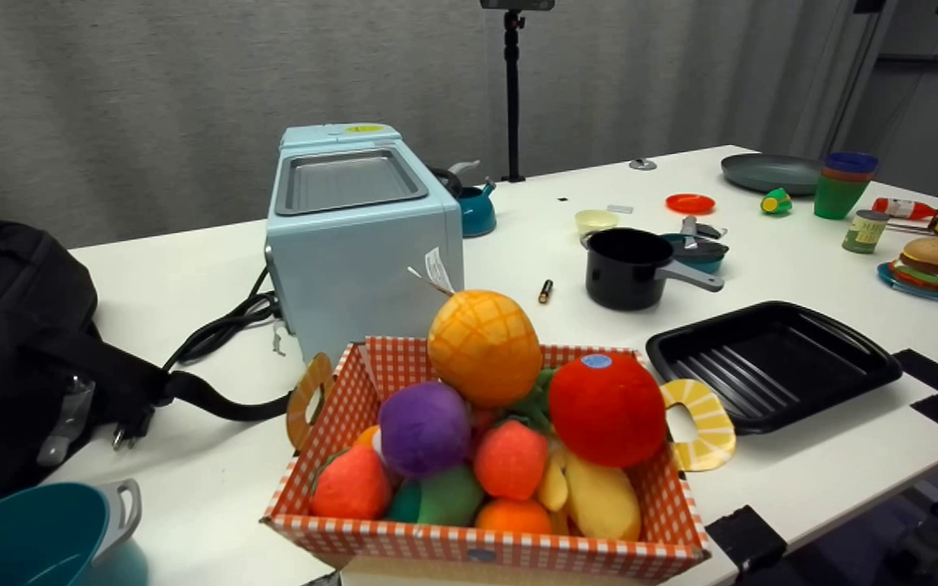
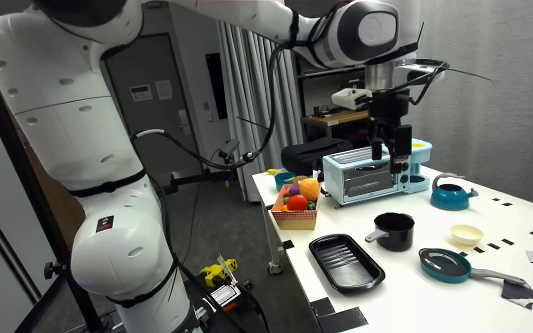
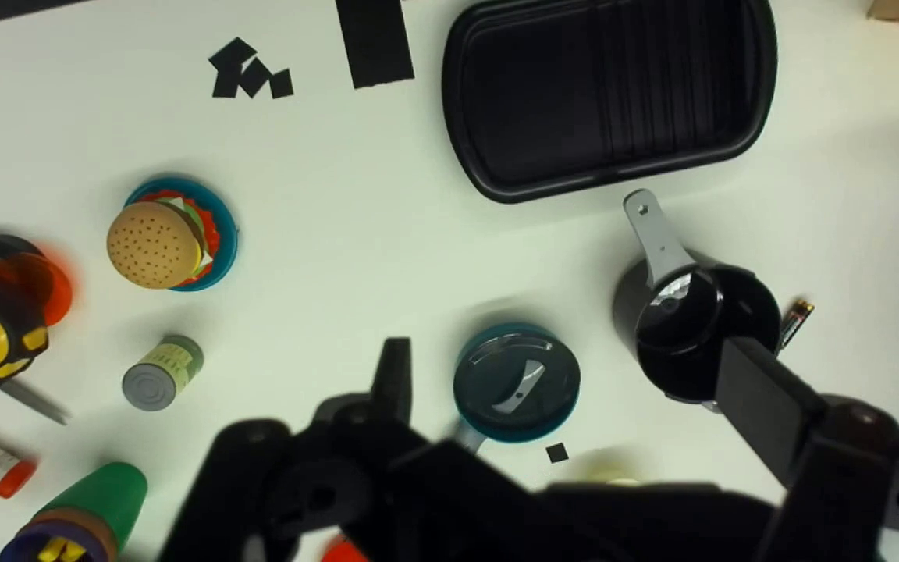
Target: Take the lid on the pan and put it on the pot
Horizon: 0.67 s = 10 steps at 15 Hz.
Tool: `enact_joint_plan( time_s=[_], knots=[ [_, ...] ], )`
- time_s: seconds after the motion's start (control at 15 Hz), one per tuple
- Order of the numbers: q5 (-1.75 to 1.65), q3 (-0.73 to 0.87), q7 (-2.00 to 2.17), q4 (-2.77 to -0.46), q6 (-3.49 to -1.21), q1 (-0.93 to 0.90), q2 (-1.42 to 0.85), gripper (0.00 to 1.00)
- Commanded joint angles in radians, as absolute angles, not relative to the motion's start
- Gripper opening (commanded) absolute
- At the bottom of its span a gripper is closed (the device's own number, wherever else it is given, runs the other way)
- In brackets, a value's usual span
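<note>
The dark round lid [image 3: 527, 390] with a grey handle lies on the small teal pan [image 3: 470, 435] in the wrist view. In both exterior views the lid [image 1: 712, 249] [image 2: 443, 262] also sits on the pan [image 1: 705, 265] [image 2: 451, 278]. The black pot [image 1: 625, 277] stands upright and uncovered beside the pan; it also shows in an exterior view [image 2: 395, 235] and the wrist view [image 3: 680, 355]. My gripper [image 2: 387, 159] is open and empty, high above the table. In the wrist view the lid appears between the spread fingers [image 3: 566, 361], and one finger covers part of the pot.
A black ribbed tray [image 2: 347, 263] lies near the pot. A fruit basket [image 2: 294, 222], a blue toaster oven [image 2: 368, 180] and a teal kettle [image 2: 451, 196] stand toward the far end. A pale bowl [image 2: 466, 234] is near the pan. A toy burger [image 3: 157, 242] and can [image 3: 162, 373] lie further off.
</note>
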<state>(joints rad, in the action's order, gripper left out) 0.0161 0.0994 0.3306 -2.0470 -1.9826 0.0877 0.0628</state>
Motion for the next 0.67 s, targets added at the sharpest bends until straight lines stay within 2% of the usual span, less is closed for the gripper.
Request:
enact_joint_plan(
  time_s=[0.0,0.07,0.27,0.6],
  knots=[
    [0.026,0.116,0.404,-1.834,-1.933,0.11,-0.102,1.0],
    [0.016,0.106,0.373,-1.958,-1.978,0.095,-0.014,1.0],
    [0.016,0.12,0.388,-1.875,-1.972,0.102,-0.088,1.0],
    [0.016,0.121,0.392,-1.86,-1.964,0.102,-0.097,1.0]
  ],
)
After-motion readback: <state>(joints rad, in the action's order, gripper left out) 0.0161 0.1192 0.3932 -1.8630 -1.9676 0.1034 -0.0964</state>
